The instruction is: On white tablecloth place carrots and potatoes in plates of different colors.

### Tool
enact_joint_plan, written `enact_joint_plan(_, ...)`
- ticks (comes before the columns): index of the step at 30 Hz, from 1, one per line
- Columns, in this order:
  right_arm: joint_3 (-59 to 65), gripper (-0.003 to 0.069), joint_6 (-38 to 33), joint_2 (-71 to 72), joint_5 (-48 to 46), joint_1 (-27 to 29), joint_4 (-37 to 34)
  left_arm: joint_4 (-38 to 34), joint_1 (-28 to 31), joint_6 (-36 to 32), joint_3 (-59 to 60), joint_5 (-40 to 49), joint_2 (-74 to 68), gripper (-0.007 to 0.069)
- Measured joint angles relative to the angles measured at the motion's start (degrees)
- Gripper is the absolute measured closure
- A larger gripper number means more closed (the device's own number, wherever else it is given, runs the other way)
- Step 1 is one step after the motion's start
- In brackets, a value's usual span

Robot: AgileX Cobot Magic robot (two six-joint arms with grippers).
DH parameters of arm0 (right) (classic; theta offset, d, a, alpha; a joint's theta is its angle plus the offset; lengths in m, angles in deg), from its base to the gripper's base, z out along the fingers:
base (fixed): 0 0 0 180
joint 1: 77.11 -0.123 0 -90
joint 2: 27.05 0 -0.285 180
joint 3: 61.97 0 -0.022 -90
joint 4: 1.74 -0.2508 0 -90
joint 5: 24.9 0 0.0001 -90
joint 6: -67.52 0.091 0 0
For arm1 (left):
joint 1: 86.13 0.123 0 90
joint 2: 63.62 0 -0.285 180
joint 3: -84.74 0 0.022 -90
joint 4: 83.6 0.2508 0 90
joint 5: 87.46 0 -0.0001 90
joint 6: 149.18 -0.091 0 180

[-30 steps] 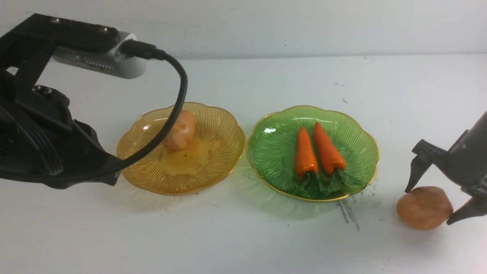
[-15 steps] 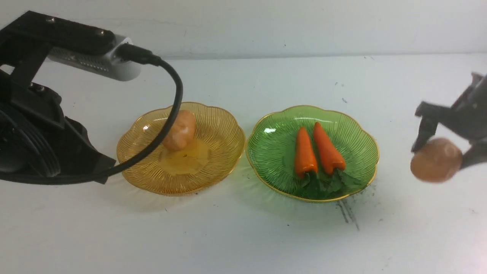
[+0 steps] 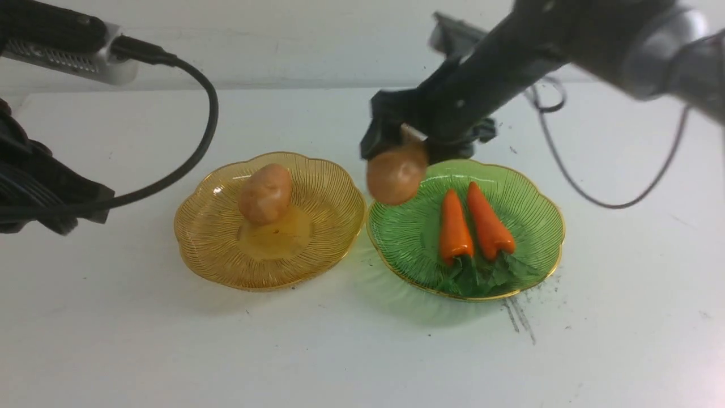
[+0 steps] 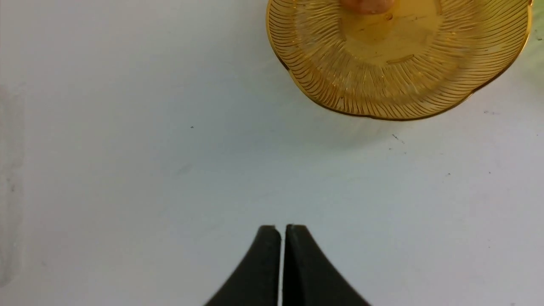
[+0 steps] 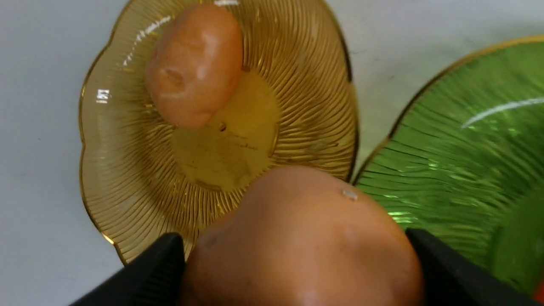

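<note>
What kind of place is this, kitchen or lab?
Probably a robot-lab tabletop rig, not a kitchen: plain white tablecloth, toy carrots in a green plate, right gripper holding a toy potato.

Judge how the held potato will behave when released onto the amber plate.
The held potato is a rounded lump, so it will probably roll toward the dished centre of the amber plate. It looks stiff: the jaws of the right gripper leave no dent.

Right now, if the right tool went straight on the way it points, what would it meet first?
Probably the amber plate: the right tool, with the held potato in it, points at its ribbed side nearest the green plate. The other potato lies farther on. Depth is unclear.
</note>
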Motion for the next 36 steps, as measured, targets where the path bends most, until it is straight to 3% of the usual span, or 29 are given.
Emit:
enact_joint_plan(9,-12.39,0.0067,1.63,-12.25,2.61,-4.22,-0.1,-0.99,0.0,-0.16,0.0,0.0,0.0,0.0615)
enact_joint_plan(18,-14.82,0.0066,3.0,-17.22,2.93,-5.57,-1.34,-1.69,0.0,-0.16,0.0,0.0,0.0,0.0615)
enact_joint_plan(23,-15.25,-0.0014,3.17,-17.16,2.55,-5.57,-2.34,-2.35,0.0,-0.16,0.0,0.0,0.0,0.0615)
enact_joint_plan(30,-18.52,-0.0033,3.23,-17.16,-0.98,-5.51,-2.28,-2.82,0.0,-0.16,0.0,0.0,0.0,0.0615)
enact_joint_plan(33,-23.82,0.0002,3.97,-17.16,-7.5,-5.24,1.23,-2.93,0.0,-0.16,0.0,0.0,0.24,0.0615)
enact_joint_plan(36,-30.83,0.0144,4.95,-15.72,-11.56,-4.24,8.51,-3.12,0.0,-0.16,0.0,0.0,2.43,0.0615)
